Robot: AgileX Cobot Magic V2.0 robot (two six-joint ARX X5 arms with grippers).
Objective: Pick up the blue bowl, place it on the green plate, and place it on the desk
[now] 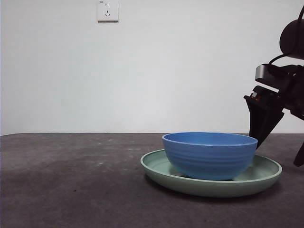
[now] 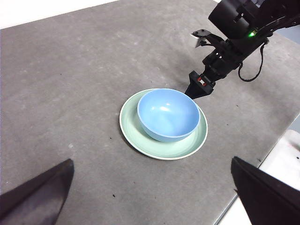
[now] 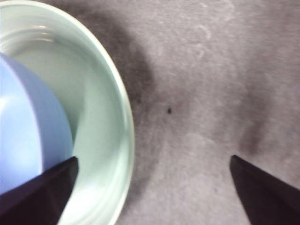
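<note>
The blue bowl (image 1: 209, 154) stands upright inside the green plate (image 1: 263, 175), which lies on the desk (image 1: 71, 185). My right gripper (image 1: 280, 142) is open and empty, low at the plate's right side. One jaw is over the inside of the plate at the bowl's edge and the other is over bare desk, as the right wrist view (image 3: 153, 158) shows. My left gripper (image 2: 152, 161) is open and empty, held high, looking down on the bowl (image 2: 168, 114) and plate (image 2: 136, 133). It is out of the front view.
A white wall with a socket (image 1: 108, 10) stands behind the desk. In the left wrist view the desk's edge (image 2: 262, 157) runs close to the plate, with a white surface (image 2: 287, 159) beyond it. Bare desk (image 2: 70, 70) spreads on the other side.
</note>
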